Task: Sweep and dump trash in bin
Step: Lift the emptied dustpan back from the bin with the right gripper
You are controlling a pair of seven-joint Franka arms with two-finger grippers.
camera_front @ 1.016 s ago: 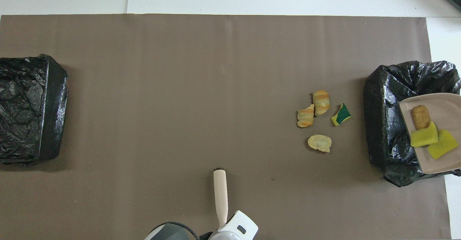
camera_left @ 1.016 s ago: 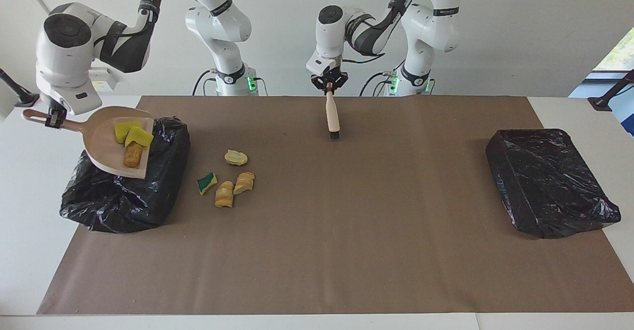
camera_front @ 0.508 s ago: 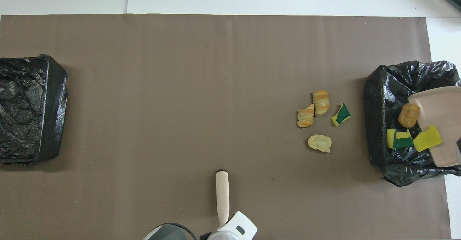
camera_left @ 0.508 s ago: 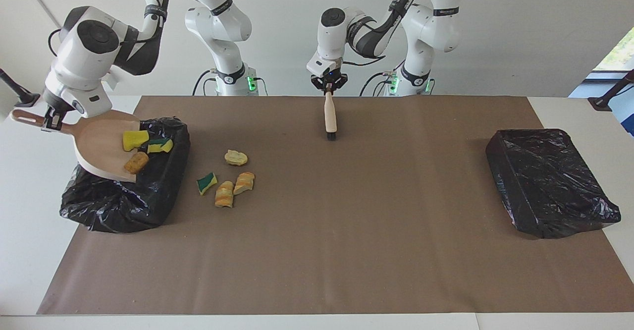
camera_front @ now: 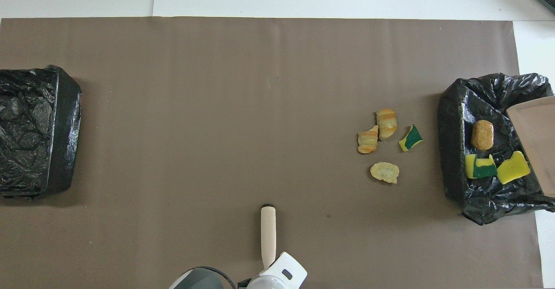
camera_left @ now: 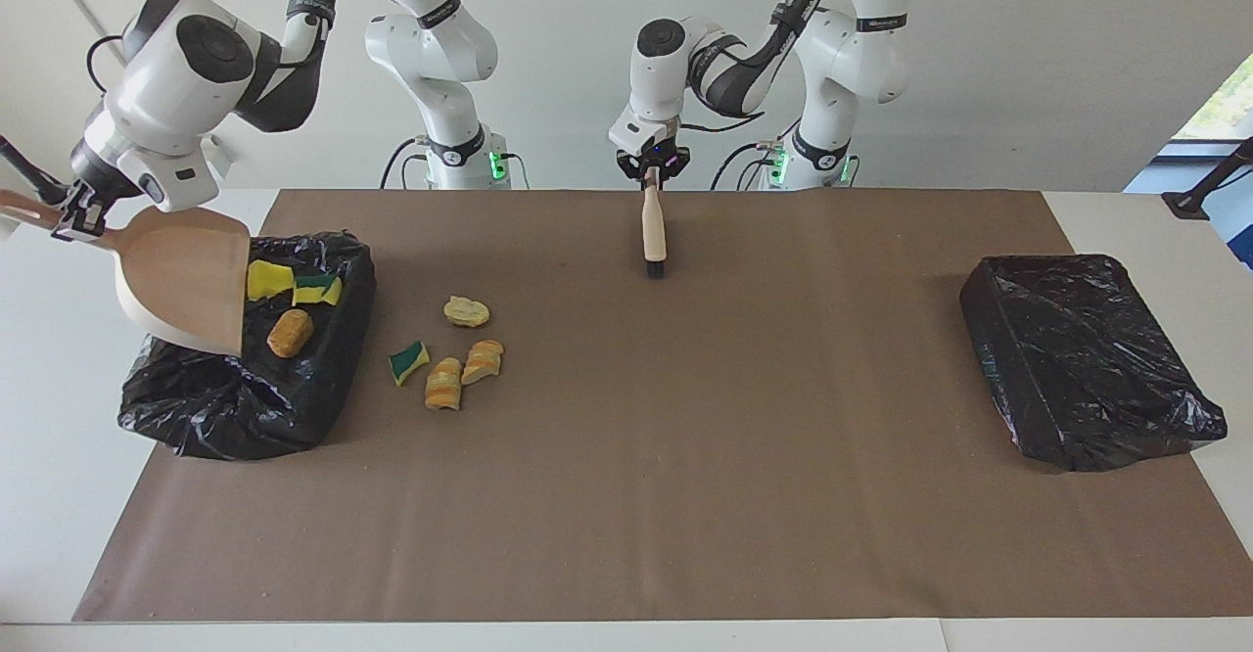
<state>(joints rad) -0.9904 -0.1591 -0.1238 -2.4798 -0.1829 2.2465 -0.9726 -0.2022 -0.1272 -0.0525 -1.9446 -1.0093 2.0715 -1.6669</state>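
The right gripper, at ten o'clock in the facing view, is clamped on the handle of the pink dustpan. It holds the pan tipped steeply, lip down, over the black-lined bin at the right arm's end of the table. The pan looks empty.

Yellow and green sponge scraps and a brown chunk lie inside the bin, just at three o'clock of the pan's lip. The pan's lip sits close to the liner, so a careless lift may snag the thin plastic and drag the bin or spill it.

Four loose pieces, one green-and-yellow sponge bit and three bread-like chunks, lie on the brown mat at three o'clock of the bin, near it but apart. They are probably the next load. Light as they look, a hard sweep could scatter them or push them past the pan.

At twelve o'clock, the left gripper waits, closed on the top of the brush, whose bristles rest on the mat. A slack grip would let it topple.

A second bin sits at three o'clock.
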